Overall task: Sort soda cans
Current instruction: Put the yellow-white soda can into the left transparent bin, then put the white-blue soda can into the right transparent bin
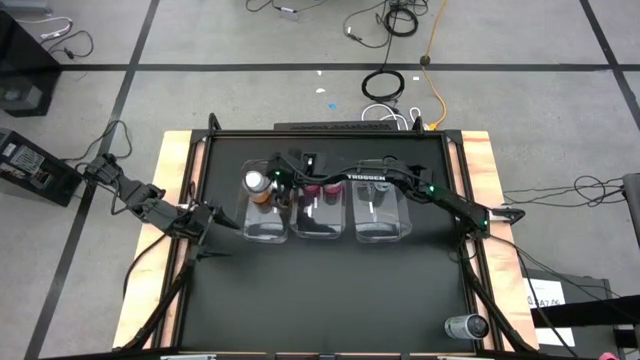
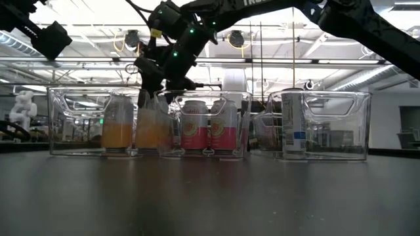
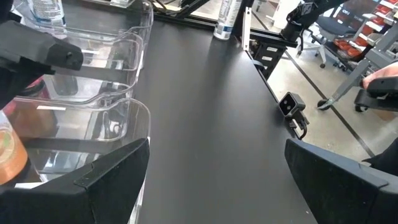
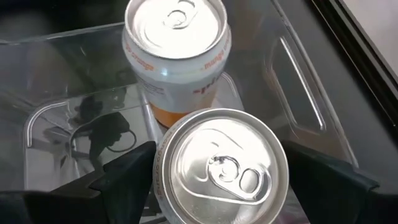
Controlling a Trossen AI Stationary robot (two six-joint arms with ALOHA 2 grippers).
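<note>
Soda cans are mostly binned. Two orange cans (image 4: 177, 46) stand in the left bin (image 1: 265, 228); the right gripper (image 4: 217, 180) is pinching the nearer orange can (image 4: 221, 165) at that bin, release not yet made. Two pink cans (image 2: 209, 126) occupy the middle bin (image 1: 318, 228). One dark can (image 2: 294, 124) stands in the right bin (image 1: 382, 228). Outstanding, by my judgement: a last dark can (image 1: 466, 326) standing near the table's front right corner. Left gripper (image 3: 211, 171) waits spread beside the left bin.
</note>
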